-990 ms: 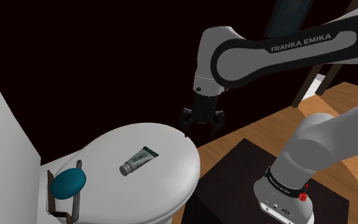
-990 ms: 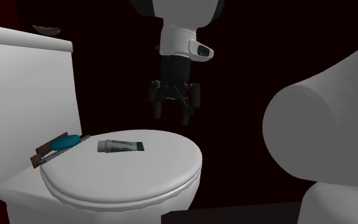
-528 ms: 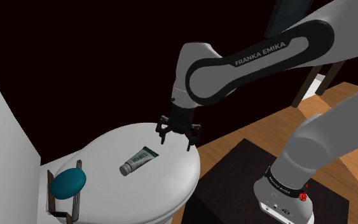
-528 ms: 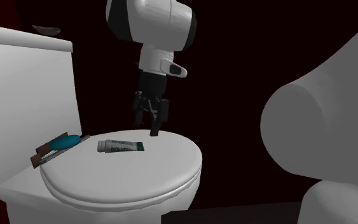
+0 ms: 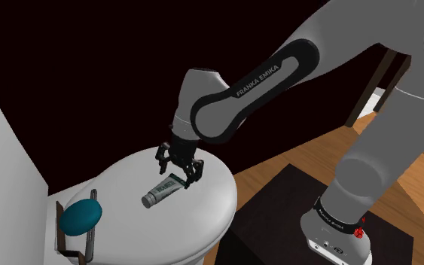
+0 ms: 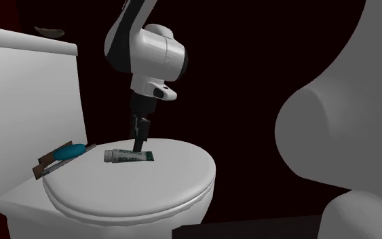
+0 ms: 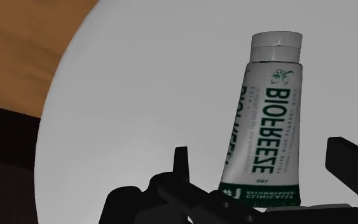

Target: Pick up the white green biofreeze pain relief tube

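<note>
The fingers [image 7: 355, 162] stand wide apart with nothing held, one to each side of the tube's [image 7: 266, 121] flat green end and neither touching it. The tube is white with a white cap, reads "BIOFREEZE" in dark green along its length, and has finer print that is too small to read. It lies flat near the middle of the white toilet lid [image 5: 195, 214], cap pointing toward the tank. In the shoulder view the gripper [image 5: 178, 167] hangs just above the tube [image 5: 163, 190]; half a second ago it was higher and off toward that view's right, over the lid's edge, while the tube lies where it did. The second exterior view shows the gripper [image 6: 140, 139] pointing down at the tube [image 6: 128, 156] on the lid [image 6: 135, 190]. The arm [image 5: 263, 75] carries the words "FRANKA EMIKA". Beside the lid, against the tank [image 6: 26, 102], a small brown holder [image 5: 71, 245] contains a teal oval thing [image 5: 80, 216]. Past the dark stand [image 5: 278, 203] runs a wooden floor [image 5: 293, 154], and beyond it a black area.
</note>
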You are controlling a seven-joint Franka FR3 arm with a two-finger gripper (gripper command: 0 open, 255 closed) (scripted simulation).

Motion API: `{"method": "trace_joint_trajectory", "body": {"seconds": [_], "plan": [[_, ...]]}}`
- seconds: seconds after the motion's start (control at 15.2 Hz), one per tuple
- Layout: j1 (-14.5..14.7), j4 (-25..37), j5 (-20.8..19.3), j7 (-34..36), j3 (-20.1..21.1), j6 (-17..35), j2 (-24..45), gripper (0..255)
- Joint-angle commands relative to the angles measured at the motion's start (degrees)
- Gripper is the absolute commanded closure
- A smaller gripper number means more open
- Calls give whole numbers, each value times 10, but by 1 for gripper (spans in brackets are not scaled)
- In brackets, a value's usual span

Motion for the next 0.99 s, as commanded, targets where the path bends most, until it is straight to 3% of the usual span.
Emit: {"method": "trace_joint_trajectory", "body": {"seconds": [0.0,0.53,0.66,0.73,0.92], "plan": [[3,26,-73,90,-2,41,61,0],[43,19,-150,140,-46,107,132,0],[43,19,-149,140,-46,107,132,0],[43,19,-148,139,-46,107,132,255],[43,18,-148,139,-45,107,131,255]]}}
